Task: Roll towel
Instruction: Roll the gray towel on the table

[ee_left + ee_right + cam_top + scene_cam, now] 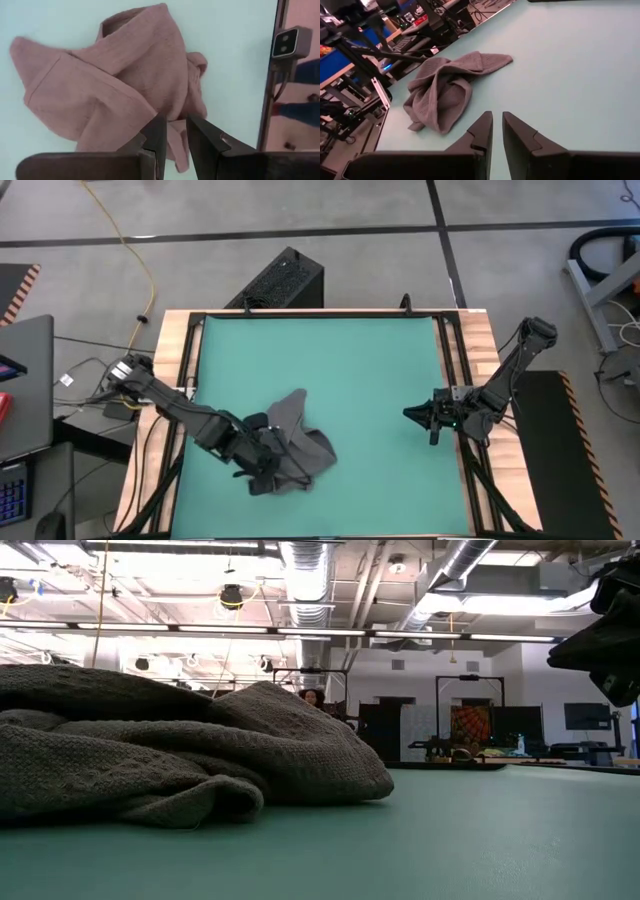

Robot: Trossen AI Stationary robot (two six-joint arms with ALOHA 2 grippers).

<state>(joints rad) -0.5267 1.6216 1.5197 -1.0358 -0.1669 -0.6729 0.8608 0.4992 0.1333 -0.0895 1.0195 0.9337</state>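
On the green mat (pixel 330 360), toward its near-left part, lies the towel (pixel 295 442): a plain dark grey soft cloth, crumpled into a loose heap with folds lapping over one another, not rolled. One pointed corner of the heap reaches toward the mat's centre; the bulk sits closer to the mat's near edge. From table height the cloth shows as a low mound of knitted texture, its folded lip resting flat on the mat.

Left gripper (pixel 173 131) is over the near-left side of the towel, arm reaching in from the mat's left edge. Its two dark fingers (pixel 156 131) stand close together with a narrow slit between them, tips above or at the cloth. No cloth is pinched between them; contact not clear.

Right gripper (pixel 496 126) is well apart from the towel, over the mat's right part near its right edge, pointing toward the cloth. Its fingers (pixel 482 127) are likewise nearly closed, a thin gap showing, nothing between them, only bare mat below.

Wooden bench (pixel 170 370) frames the mat on left and right. A black box (pixel 280 280) stands on the floor beyond the mat's far edge.
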